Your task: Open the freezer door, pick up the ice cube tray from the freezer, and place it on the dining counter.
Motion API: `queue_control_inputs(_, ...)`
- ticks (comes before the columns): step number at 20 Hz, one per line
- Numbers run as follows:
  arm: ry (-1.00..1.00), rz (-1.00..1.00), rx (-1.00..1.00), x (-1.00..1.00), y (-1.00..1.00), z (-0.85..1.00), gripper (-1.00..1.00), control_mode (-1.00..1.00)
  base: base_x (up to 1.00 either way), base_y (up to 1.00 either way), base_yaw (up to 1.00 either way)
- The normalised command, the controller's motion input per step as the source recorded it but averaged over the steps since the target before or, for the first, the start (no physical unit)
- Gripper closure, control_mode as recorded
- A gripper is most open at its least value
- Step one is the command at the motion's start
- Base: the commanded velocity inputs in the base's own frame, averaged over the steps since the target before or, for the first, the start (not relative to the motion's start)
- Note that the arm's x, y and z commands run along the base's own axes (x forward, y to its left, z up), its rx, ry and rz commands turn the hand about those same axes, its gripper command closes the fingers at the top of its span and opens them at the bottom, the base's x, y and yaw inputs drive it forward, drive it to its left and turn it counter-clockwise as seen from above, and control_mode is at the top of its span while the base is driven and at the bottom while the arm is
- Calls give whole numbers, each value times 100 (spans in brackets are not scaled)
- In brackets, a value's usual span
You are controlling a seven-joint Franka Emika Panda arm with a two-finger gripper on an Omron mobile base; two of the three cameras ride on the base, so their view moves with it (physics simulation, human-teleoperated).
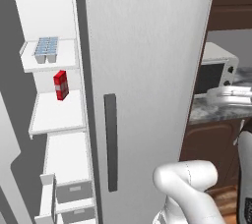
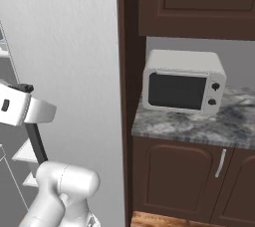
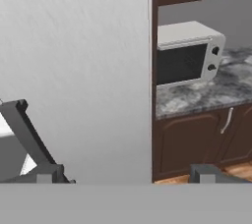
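**Mia:** Where is the ice cube tray (image 1: 47, 49)?

**Ben:** It sits on a high white shelf inside the freezer (image 1: 54, 115). It is white with pale blue cubes in it. On the shelf just below stands a small red carton (image 1: 61, 85).

**Mia:** Is the freezer shut?

**Ben:** No, its inside shows, with the shelves and grey drawers down low. Beside it is the plain wide door (image 1: 147, 70) with a dark bar handle (image 1: 110, 142). That one is shut.

**Mia:** What are the robot's fingers doing?

**Ben:** The gripper (image 3: 128, 175) has its two dark tips spread far apart, with nothing between them. It is not touching the tray. In the hand view it faces the plain grey door and the dark bar handle leans at the left.

**Mia:** What else is there?

**Ben:** A white microwave (image 2: 183, 81) sits on a short stone counter (image 2: 199, 126) to the right, above dark brown cabinets (image 2: 189, 181).
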Motion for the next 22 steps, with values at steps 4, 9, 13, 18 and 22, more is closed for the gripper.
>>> queue_control_inputs(4,0,0,0,0,3,0,-100,100,-8,12,0)
queue_control_inputs(9,0,0,0,0,0,0,-100,100,-55,70,12)
queue_control_inputs(13,0,0,0,0,0,0,-100,100,-9,88,19)
queue_control_inputs(18,0,0,0,0,0,0,-100,100,14,51,18)
queue_control_inputs(22,0,0,0,0,0,0,-100,100,38,9,21)
